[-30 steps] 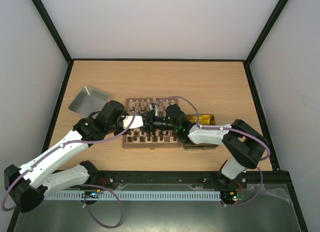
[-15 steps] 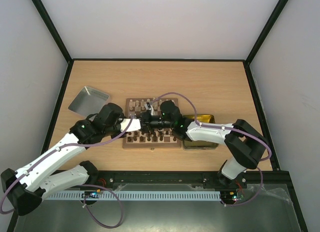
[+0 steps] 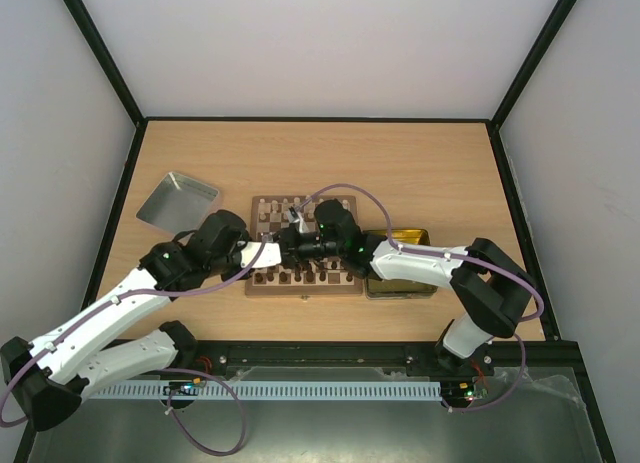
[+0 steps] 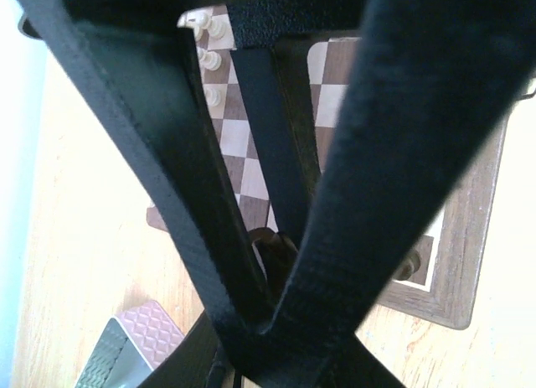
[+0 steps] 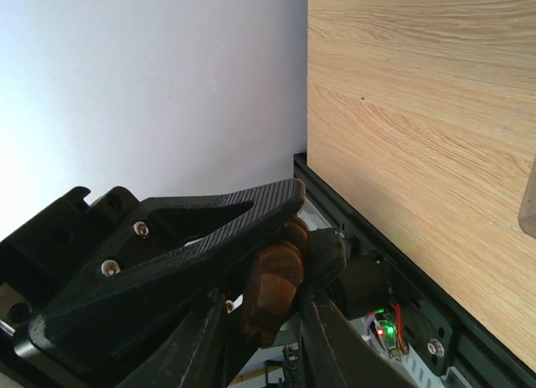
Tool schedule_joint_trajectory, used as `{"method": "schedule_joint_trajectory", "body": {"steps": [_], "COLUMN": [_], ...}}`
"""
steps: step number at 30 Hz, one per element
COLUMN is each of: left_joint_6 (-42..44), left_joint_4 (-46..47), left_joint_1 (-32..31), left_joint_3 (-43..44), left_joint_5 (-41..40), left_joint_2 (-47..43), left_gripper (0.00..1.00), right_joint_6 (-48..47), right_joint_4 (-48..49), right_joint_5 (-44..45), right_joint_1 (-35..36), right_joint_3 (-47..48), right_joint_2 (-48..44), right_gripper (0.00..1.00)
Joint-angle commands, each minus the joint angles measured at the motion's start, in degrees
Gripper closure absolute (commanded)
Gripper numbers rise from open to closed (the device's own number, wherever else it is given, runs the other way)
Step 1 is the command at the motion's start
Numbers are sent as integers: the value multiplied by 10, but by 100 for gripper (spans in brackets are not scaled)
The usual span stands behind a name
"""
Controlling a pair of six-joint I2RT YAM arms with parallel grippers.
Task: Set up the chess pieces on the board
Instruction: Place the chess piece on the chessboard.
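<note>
The board [image 3: 305, 286] lies at the table's middle. Pale chess pieces [image 3: 275, 211] line its far rows and dark ones [image 3: 300, 275] its near rows. Both grippers meet over the board's left half. My right gripper [image 3: 292, 243] points left and is part open around a dark brown chess piece [image 5: 272, 287], seen sideways in the right wrist view. My left gripper [image 3: 272, 251] reaches in from the left. In the left wrist view its fingers [image 4: 209, 237] converge on a dark brown piece [image 4: 272, 252] above the board's rim [image 4: 456, 271], with pale pieces [image 4: 209, 61] beyond.
A silver tin lid [image 3: 177, 200] lies at the back left of the board. The yellow-lined tin [image 3: 405, 265] sits against the board's right side, partly under the right arm. Black frame posts edge the table.
The right gripper has barely moved. The left arm has drawn slightly back toward the near left.
</note>
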Motion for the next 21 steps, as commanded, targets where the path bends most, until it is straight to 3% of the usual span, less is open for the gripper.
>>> {"method": "schedule_joint_trajectory", "body": {"steps": [1,9,21], "left_joint_6": [4,3,10], "left_joint_4": [36,35,37], "left_joint_1": [-17,-18,-20], "left_joint_3": [-7,-8,-34], "left_joint_5": [37,41,29], "left_joint_2": [-2,-3,-13], "left_gripper": [98,98,98], "right_joint_6": [-30,-45,-71], "right_joint_4": [-28,-49,-94], "right_joint_5": [-3,-6,-10], "right_joint_1": [15,2,-11], "right_joint_3": [27,26,38], "right_joint_2": [-7,-15,-18], "right_gripper": [77,77,89]}}
